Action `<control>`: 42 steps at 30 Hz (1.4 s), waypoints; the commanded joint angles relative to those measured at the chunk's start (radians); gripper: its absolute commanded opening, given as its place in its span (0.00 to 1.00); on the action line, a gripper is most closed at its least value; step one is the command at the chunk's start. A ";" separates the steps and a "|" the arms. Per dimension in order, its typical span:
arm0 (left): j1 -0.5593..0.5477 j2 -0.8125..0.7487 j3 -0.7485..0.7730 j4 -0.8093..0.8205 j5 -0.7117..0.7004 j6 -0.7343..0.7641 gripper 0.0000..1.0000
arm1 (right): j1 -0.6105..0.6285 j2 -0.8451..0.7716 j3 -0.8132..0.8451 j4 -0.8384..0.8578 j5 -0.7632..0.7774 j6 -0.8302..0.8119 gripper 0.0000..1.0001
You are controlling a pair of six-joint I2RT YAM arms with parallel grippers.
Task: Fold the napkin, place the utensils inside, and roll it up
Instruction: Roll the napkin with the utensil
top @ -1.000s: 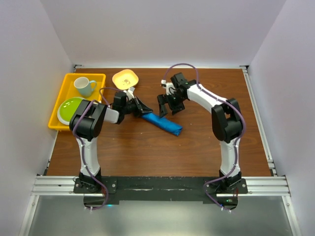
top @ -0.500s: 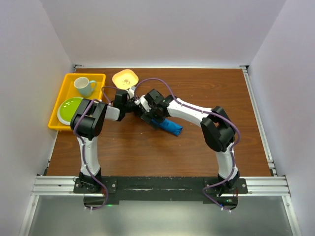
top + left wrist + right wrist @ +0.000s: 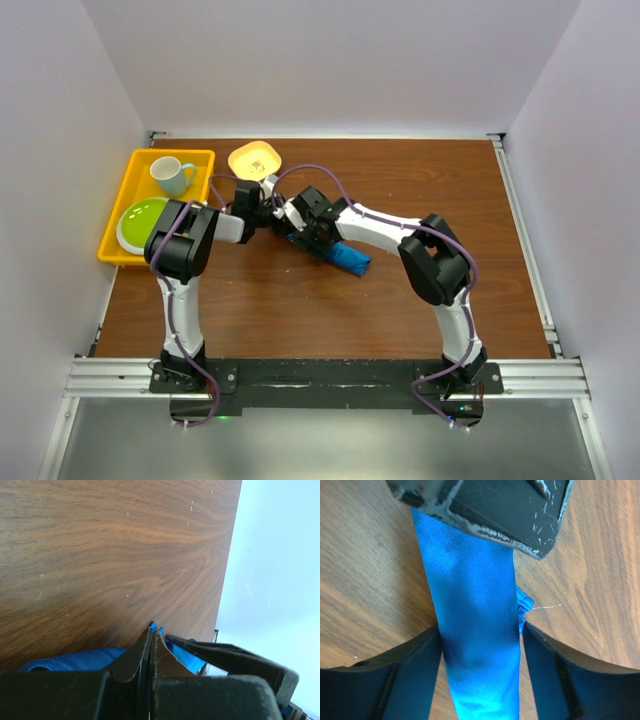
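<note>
Napkin (image 3: 470, 580) lies rolled; left claw (image 3: 151, 631) pinched shut on its end; right claw (image 3: 480, 630) apart, straddling it.

Both arms are the same build: left arm (image 3: 180, 262) and right arm (image 3: 441, 266) have white tube links, chunky black joint housings and black base blocks. A purple cable (image 3: 310, 166) runs along each, clipped to the links and looping free near the wrist. Left gripper (image 3: 151, 632) is matte black, with fingers tapering to thin wedge tips and paint chipped to bare metal on the outer edges. Right gripper (image 3: 480, 630) is black too, with broad fingers, curved inner faces and a slight sheen.
</note>
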 commanded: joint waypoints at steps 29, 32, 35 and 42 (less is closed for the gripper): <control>-0.022 -0.081 0.034 0.209 0.140 -0.143 0.21 | -0.401 0.131 -0.193 0.366 -1.095 0.809 0.34; -0.046 0.002 0.051 0.342 0.141 -0.222 0.21 | -0.427 0.143 -0.259 0.476 -1.124 0.869 0.34; -0.057 0.071 0.075 0.382 0.129 -0.234 0.20 | -0.442 0.154 -0.279 0.466 -1.124 0.860 0.34; -0.065 0.154 0.106 0.347 0.105 -0.174 0.18 | -0.459 0.154 -0.287 0.454 -1.107 0.828 0.41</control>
